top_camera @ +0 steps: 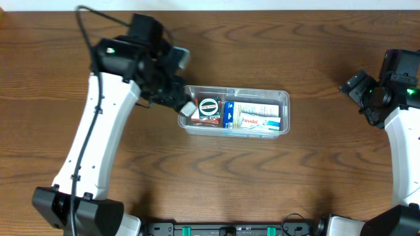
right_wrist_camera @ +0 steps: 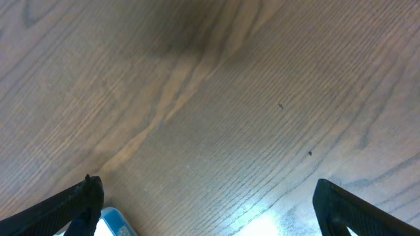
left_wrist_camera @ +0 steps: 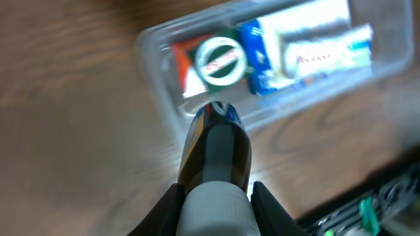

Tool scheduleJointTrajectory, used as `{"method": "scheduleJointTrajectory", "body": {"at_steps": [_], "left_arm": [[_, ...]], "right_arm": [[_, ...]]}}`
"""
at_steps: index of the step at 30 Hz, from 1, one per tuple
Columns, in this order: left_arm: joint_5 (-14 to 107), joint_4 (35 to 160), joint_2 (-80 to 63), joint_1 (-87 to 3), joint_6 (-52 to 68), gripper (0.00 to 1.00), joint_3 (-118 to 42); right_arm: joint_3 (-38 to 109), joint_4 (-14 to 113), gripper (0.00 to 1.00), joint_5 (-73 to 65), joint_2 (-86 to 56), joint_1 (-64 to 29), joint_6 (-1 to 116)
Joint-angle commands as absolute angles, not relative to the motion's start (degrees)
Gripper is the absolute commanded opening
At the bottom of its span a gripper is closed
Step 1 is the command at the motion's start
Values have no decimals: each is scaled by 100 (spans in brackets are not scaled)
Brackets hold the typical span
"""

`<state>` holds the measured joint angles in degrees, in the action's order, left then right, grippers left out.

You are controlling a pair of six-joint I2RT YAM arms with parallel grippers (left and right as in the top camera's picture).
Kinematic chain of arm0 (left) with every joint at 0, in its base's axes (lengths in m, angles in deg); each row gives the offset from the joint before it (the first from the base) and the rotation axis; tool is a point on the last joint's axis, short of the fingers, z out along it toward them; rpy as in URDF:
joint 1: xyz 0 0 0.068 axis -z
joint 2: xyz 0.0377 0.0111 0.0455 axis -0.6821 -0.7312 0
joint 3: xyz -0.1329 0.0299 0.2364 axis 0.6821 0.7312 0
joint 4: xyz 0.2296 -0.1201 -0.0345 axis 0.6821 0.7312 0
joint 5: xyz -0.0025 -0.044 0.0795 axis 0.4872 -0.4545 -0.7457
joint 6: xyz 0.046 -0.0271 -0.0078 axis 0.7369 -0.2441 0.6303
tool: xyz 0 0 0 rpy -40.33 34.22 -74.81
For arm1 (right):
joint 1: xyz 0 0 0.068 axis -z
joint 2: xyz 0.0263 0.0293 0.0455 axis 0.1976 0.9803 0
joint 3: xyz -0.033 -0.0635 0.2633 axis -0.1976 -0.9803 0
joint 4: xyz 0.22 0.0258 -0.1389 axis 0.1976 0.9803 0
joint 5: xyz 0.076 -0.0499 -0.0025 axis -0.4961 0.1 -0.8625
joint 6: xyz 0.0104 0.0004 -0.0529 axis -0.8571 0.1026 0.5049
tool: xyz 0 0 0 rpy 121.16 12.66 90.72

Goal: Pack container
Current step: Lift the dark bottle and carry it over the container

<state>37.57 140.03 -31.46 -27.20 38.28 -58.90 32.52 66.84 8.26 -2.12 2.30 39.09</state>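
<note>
clear plastic: logged the container at mid-table, long side running left to right on brown wood.
noted left gripper pinched on a dark tube, tip at the container's left end, contact unclear; found a green box with a round white label, a red box, a blue box and white cartons lying inside; recorded right gripper well apart near the right edge, fingers spread wide over bare wood, holding nothing.
</note>
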Motion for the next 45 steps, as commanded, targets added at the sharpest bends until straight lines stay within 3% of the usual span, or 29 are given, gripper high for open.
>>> {"method": "scheduleJointTrajectory", "body": {"at_steps": [1,9,20,45], "left_arm": [[3873,13887,-3063,-2409,4722,14,-5818],[3103,13260,-3076,-2005,5581,14,-5556],[3200,13317,-3076,-1976,6975,14,-5383],[3368,12521,-3078,-1587,7133,15,-4166]], "right_arm": [[3278,6693,99,846,-212,289,3874],[3278,6693,99,846,-212,289,3874],[3278,6693,99,846,-212,289,3874],[3278,6693,99,846,-212,289,3874]]}}
